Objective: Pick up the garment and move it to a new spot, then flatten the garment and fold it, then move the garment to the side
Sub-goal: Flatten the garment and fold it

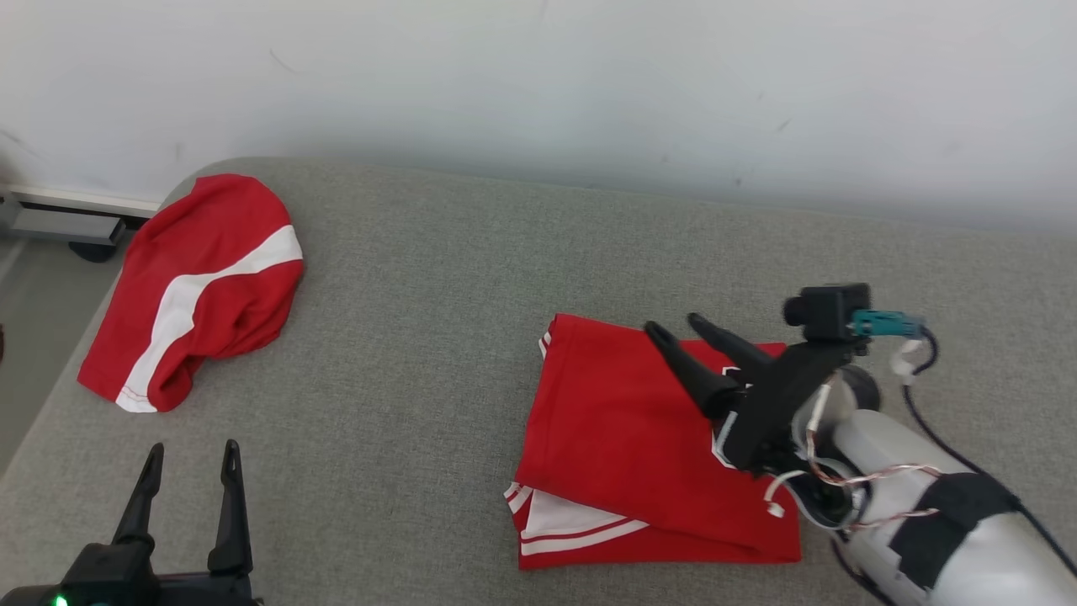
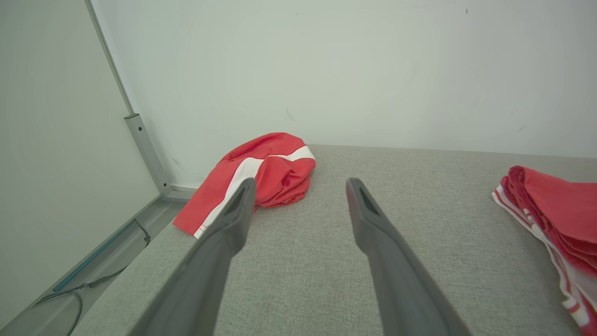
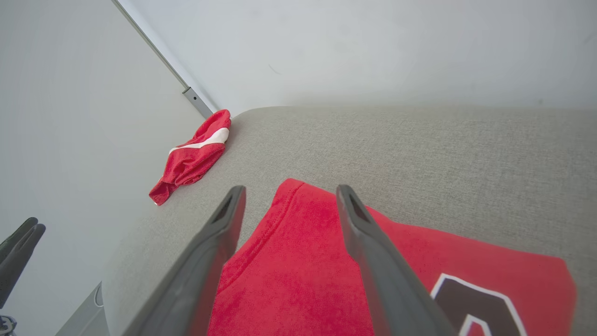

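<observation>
Grey surface (image 1: 421, 337) lies open between crumpled garment (image 1: 198, 282) and folded garment (image 1: 623, 421); wall (image 1: 538, 84) seemingly bounds the back.

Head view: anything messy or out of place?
Yes. One red garment lies crumpled at the cushion edge, far left. The folded shirt is slightly uneven: white-striped layers poke out at its near left corner.

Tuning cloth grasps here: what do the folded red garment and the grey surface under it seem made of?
The folded red garment looks like soft matte knit, perhaps jersey: fine fuzzy texture, stitched hem, white striped trim. The grey surface looks like coarse woven upholstery fabric, matte and heathered; its rounded corner hints at padding, though that is a guess.
</observation>
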Available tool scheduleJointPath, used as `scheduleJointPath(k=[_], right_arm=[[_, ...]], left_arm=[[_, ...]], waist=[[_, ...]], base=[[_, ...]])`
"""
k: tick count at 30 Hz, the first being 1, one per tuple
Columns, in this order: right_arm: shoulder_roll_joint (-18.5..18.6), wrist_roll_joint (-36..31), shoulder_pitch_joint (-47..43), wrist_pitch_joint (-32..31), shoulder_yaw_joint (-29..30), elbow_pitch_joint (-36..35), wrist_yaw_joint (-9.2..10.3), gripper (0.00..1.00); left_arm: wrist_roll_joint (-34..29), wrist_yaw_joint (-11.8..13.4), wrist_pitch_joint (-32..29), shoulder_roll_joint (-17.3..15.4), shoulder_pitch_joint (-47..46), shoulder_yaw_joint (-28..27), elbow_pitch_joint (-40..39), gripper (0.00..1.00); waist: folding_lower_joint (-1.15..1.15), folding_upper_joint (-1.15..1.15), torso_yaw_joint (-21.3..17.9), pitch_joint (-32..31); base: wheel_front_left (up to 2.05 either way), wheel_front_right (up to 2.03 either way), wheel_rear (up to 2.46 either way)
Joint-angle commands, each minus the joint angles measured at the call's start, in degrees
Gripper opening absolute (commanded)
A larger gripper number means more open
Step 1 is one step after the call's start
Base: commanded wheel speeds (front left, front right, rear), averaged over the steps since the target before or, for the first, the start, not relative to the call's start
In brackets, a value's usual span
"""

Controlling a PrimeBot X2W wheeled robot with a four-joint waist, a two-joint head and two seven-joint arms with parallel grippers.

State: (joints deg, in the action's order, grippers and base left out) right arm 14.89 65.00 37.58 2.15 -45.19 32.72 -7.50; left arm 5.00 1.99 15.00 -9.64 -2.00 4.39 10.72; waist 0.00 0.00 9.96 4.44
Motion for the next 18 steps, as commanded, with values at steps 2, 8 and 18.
scheduleJointPath(k=[2,8,18], right_arm=[[2.8,-0.9,-1.4,1.1,0.0,-1.3,0.03,1.00],[8.7,-2.4,-4.7,3.1,1.5,-3.2,0.03,1.00],[10.3,-3.2,-10.8,2.3,6.1,-1.6,0.03,1.00]], left_arm=[[-0.5,-0.1,0.3,-0.1,-0.4,-0.3,-0.3,1.00],[-0.7,-0.4,0.3,-0.4,0.0,-0.8,-0.7,1.00],[-1.2,-0.3,0.3,-0.5,0.9,-1.1,-1.2,1.00]], waist=[[0.00,0.00,-0.4,0.1],[0.00,0.00,-1.0,0.2],[0.00,0.00,-2.0,0.0]], base=[[0.00,0.00,0.00],[0.00,0.00,0.00],[0.00,0.00,0.00]])
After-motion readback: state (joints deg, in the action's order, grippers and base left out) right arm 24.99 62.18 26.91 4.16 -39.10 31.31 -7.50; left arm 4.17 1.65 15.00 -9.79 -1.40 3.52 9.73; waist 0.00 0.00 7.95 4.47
